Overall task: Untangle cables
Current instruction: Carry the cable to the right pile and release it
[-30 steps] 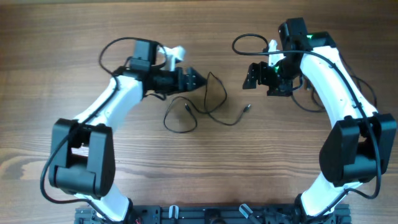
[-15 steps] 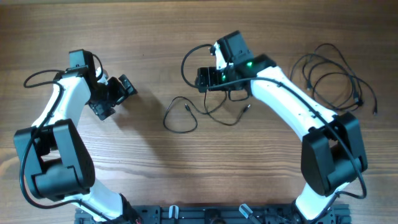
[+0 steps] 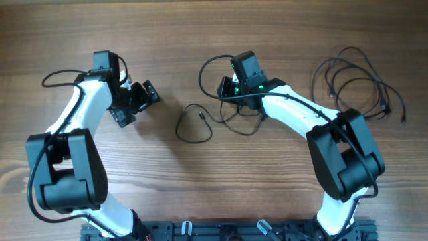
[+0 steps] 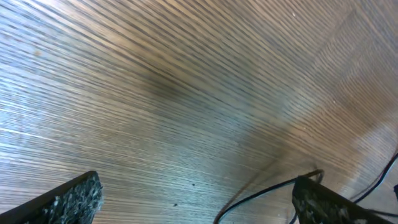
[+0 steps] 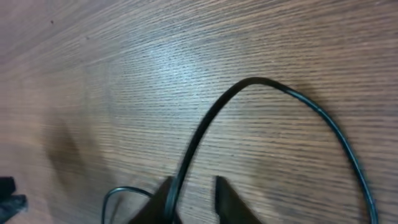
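Observation:
One thin black cable (image 3: 194, 124) lies in loose loops at the table's middle, running right to a second loop (image 3: 235, 119). My right gripper (image 3: 225, 88) is down over that second loop's upper end. In the right wrist view its jaws (image 5: 194, 186) stand only narrowly apart, and the cable (image 5: 205, 124) runs between them along the left finger without being pinched. My left gripper (image 3: 138, 104) hovers wide open to the left of the loops. Between its fingers (image 4: 196, 196) is bare wood, with a cable arc (image 4: 261, 193) near the right finger. More cables (image 3: 354, 80) lie bunched at the far right.
The right arm's own thicker black lead (image 3: 208, 67) arches above its wrist. The wooden table (image 3: 214, 187) is bare towards the front, and the arm bases stand at its front edge.
The left gripper swung away from the middle cable to the left and opened fully. The right arm came over from the right onto the cable, uncovering the far-right bundle, and its jaws narrowed.

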Robot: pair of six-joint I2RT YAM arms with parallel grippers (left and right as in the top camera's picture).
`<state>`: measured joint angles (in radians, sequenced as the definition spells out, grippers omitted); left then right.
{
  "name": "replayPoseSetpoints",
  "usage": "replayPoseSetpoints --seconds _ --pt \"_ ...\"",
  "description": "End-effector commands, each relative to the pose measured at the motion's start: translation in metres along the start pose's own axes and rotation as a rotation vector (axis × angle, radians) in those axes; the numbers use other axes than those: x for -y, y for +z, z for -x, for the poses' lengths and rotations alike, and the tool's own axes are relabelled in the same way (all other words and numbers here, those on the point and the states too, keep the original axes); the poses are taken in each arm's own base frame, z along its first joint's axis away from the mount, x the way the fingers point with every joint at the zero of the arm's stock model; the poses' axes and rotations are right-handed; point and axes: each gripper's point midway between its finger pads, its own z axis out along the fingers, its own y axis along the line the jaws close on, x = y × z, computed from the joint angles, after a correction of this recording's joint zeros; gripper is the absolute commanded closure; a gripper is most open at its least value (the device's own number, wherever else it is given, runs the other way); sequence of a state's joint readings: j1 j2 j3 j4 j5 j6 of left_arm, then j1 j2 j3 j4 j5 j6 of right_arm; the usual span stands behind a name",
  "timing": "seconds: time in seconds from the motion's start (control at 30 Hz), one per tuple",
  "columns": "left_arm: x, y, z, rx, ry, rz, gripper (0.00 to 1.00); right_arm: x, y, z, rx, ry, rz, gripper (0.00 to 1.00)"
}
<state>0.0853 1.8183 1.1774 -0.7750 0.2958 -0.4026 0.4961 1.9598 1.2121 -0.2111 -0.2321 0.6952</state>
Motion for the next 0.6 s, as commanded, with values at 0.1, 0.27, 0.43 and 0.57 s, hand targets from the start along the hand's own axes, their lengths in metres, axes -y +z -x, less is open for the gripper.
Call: replayPoseSetpoints --seconds 0.1,0.27,0.43,0.57 --pt "0.008 0.006 -0.008 -0.017 0.028 0.009 0.00 0.012 -0.011 -0.008 -0.075 -0.032 -0.004 0.96" --pt "0.021 0.010 -0.018 -0.030 0.072 0.008 0.00 -0.009 -0.116 0.064 0.100 -0.235 0.027 0.96" --pt "0.029 0.013 -0.024 -0.038 0.104 0.007 0.00 -0.042 -0.276 0.146 0.533 -0.277 0.095 0.96" --pt "0.031 0.014 -0.026 -0.041 0.113 0.007 0.00 -0.014 -0.379 0.168 0.826 -0.192 -0.021 0.96"
